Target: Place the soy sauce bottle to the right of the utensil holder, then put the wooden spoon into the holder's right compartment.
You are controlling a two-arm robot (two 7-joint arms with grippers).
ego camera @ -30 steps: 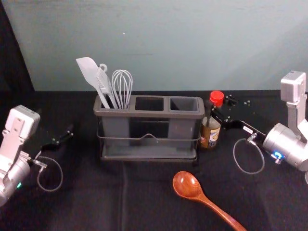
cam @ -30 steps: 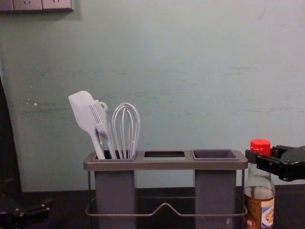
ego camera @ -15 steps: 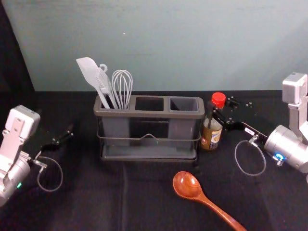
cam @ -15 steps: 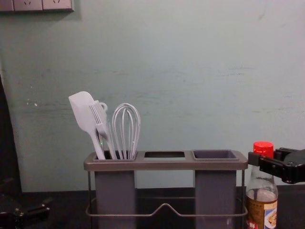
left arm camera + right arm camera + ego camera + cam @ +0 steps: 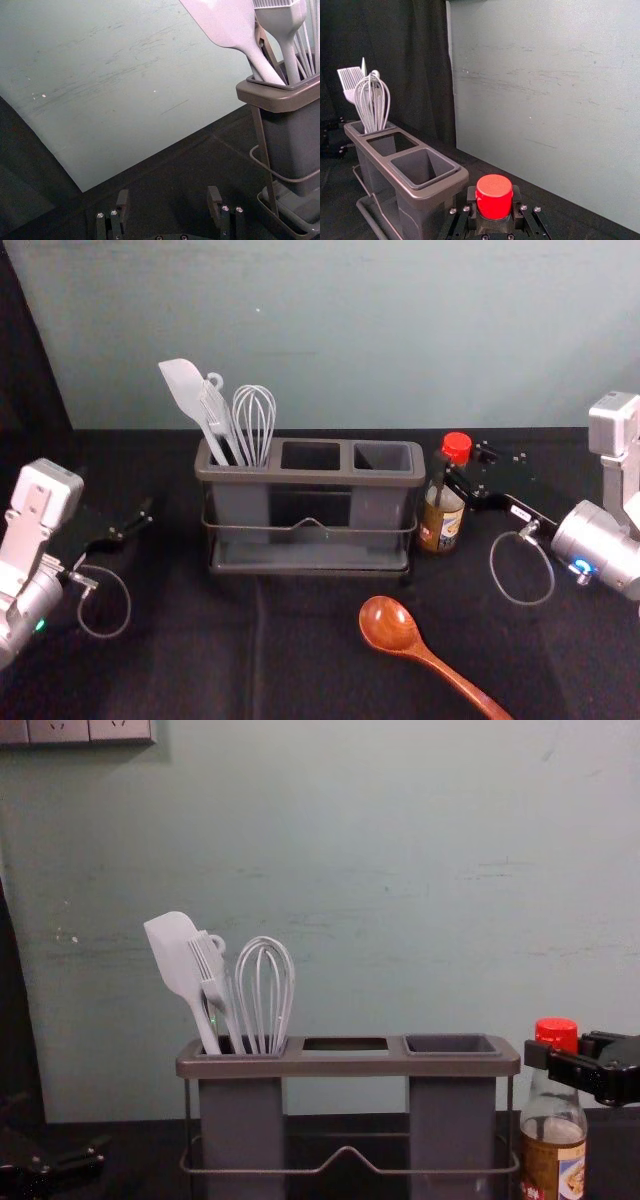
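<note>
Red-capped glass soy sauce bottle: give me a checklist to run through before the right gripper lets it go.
1. Soy sauce bottle right of the dark grey, three-compartment utensil holder: ok.
2. Bottle upright: ok, the chest view shows no clear lean.
3. Base resting on the black cloth: cannot tell, the chest view cuts it off.
4. Right gripper clear of the bottle: not ok, it is closed around the neck, below the cap.
5. Right compartment empty for the reddish-brown wooden spoon: ok.
</note>
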